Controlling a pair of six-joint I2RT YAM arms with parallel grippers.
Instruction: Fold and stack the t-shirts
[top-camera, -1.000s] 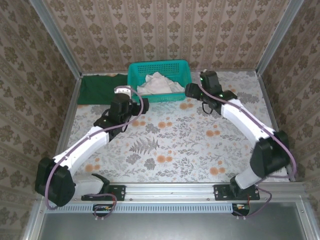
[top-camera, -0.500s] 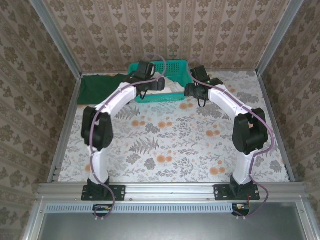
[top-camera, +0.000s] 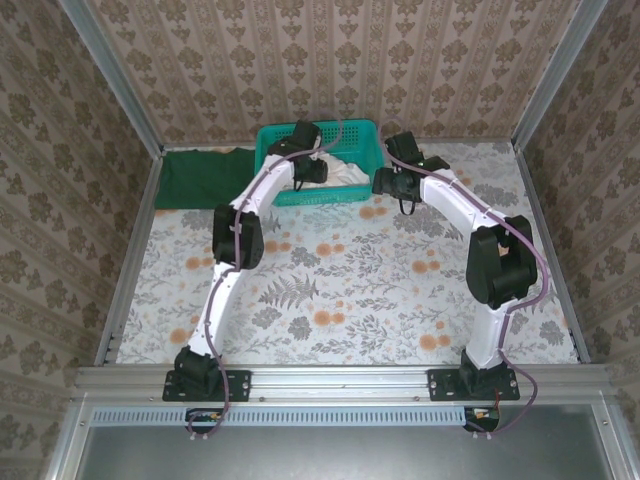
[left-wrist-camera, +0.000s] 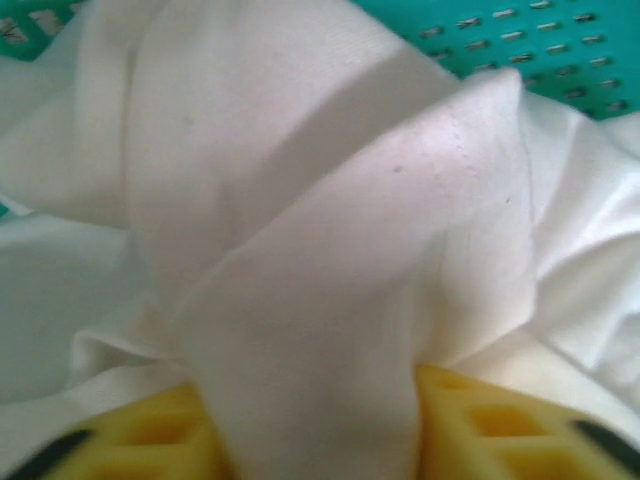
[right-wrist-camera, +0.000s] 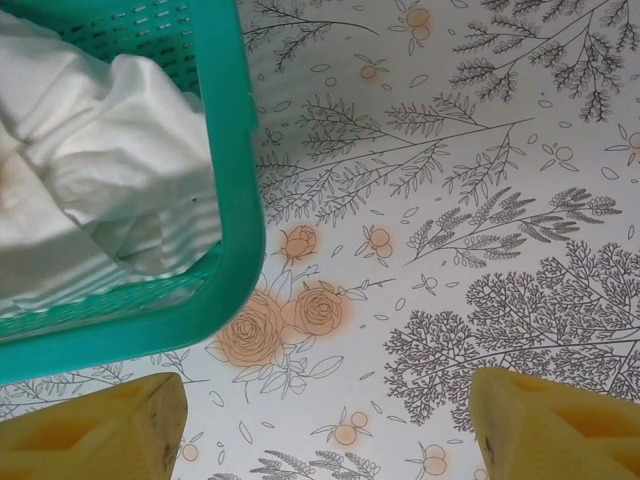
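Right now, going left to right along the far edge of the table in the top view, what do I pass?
dark green t-shirt → teal basket holding the off-white t-shirt → right pincer, open beside the basket's right front corner.

left gripper (left-wrist-camera: 315, 425) closing, right gripper (right-wrist-camera: 325, 425) wide

The top camera sits above and behind the arm bases, looking down and forward over the whole desk (top-camera: 350, 290) to the basket (top-camera: 340, 197) at its far edge. The left wrist camera is pressed close to the white shirt (left-wrist-camera: 300, 250) in that basket, with the left fingers (left-wrist-camera: 480, 430) at the bottom of its view. The right wrist camera looks down from a little higher past the right fingers (right-wrist-camera: 100, 430), onto the basket's corner and the desk beside it. All three views share basket and shirt.
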